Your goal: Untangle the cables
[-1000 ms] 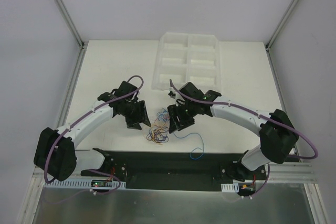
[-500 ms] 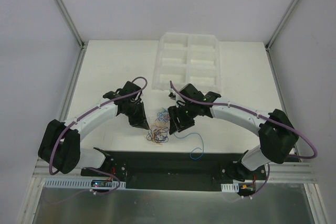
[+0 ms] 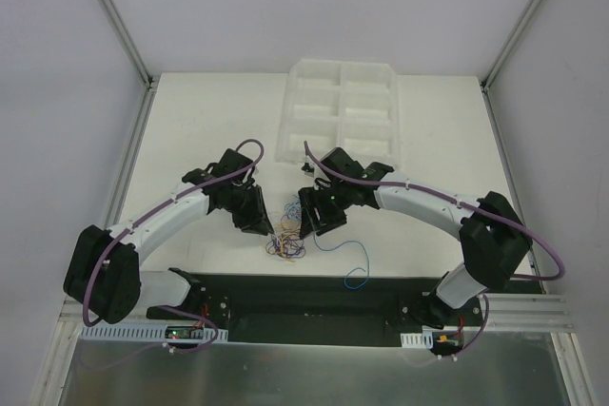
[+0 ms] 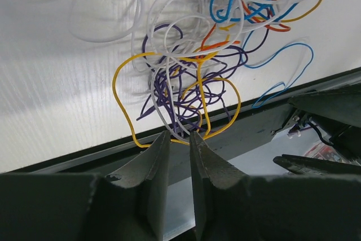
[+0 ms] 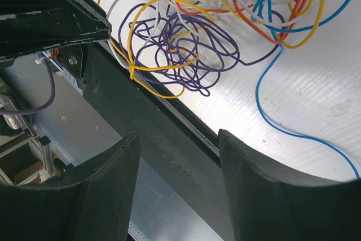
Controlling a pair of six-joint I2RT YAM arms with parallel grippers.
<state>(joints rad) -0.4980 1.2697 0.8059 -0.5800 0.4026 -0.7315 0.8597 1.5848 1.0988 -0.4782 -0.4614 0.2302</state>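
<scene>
The cables (image 3: pixel 288 233) (image 4: pixel 197 71) (image 5: pixel 192 43) lie in one tangle on the table (image 3: pixel 190 140), close to its near edge and between both arms. The left tool (image 4: pixel 179 135) stands narrow, with yellow, white and purple strands running between its tips; a firm grip cannot be confirmed. The right tool (image 5: pixel 177 139) is wide and empty. Hazard: pulling from a partial grip may drag the whole clump over the edge or tighten the knots.
</scene>
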